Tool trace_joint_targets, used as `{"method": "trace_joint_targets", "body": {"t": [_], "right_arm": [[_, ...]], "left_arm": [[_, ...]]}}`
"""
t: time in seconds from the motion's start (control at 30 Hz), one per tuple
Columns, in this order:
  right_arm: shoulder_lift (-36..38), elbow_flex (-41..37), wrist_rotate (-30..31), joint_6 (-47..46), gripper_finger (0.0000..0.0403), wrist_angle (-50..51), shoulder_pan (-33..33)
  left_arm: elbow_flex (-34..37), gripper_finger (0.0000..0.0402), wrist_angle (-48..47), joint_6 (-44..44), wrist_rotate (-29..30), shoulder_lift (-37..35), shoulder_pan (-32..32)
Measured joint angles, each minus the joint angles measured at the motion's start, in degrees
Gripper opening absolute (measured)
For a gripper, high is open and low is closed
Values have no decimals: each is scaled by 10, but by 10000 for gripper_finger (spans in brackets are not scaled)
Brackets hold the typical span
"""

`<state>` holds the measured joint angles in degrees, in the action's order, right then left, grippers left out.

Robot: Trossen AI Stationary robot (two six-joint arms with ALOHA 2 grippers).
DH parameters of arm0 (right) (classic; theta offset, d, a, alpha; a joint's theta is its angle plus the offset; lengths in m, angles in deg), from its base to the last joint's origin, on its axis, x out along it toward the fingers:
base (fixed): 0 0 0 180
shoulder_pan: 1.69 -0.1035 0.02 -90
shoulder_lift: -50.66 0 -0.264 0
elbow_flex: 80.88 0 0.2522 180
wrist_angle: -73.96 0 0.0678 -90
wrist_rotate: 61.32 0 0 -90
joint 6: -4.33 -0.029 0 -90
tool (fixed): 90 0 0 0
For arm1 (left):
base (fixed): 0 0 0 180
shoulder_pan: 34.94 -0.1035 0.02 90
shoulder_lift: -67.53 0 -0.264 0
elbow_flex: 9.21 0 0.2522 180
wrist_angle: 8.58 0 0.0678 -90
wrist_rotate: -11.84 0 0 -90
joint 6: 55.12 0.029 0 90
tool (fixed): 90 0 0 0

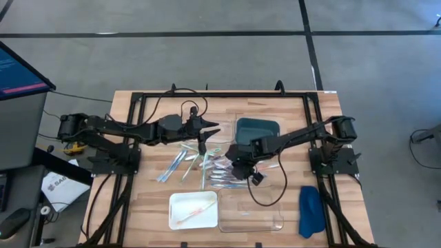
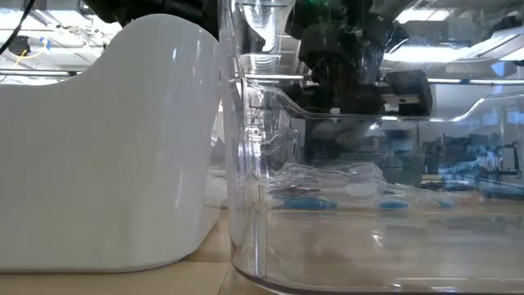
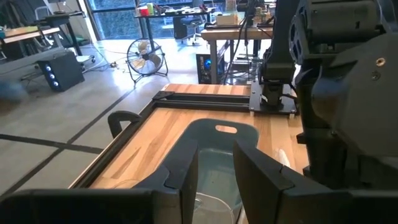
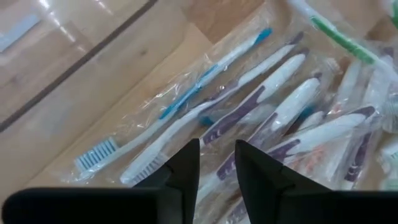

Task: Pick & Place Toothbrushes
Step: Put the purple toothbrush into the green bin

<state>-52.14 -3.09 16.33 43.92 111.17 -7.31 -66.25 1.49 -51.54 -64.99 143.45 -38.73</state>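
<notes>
Your right gripper (image 4: 216, 163) hangs over the mid-table toothbrushes (image 4: 261, 106), fingers narrowly parted and empty (positioned for picking), while the left gripper (image 1: 204, 142), slightly open, waits nearby.

Surface (image 1: 151, 207): toothbrushes (image 1: 207, 165) scattered across the centre under both arms. Near edge occupied by white tray (image 1: 193, 209), clear tray (image 1: 251, 207), blue cloth (image 1: 311, 211). Dark tray (image 1: 257, 129) behind. Bare wood at left and far edge.
</notes>
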Motion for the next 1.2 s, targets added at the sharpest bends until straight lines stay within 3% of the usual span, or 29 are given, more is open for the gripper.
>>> {"method": "trace_joint_targets", "body": {"t": [0.6,0.8,1.2], "right_arm": [[-34,0,19,-52,161,9,5],[-34,0,74,-73,159,12,5],[-34,0,79,-112,134,15,9]], "left_arm": [[0,95,-7,-9,0,0,0],[0,95,-9,-9,0,0,0],[0,95,-12,-9,0,0,0]]}}
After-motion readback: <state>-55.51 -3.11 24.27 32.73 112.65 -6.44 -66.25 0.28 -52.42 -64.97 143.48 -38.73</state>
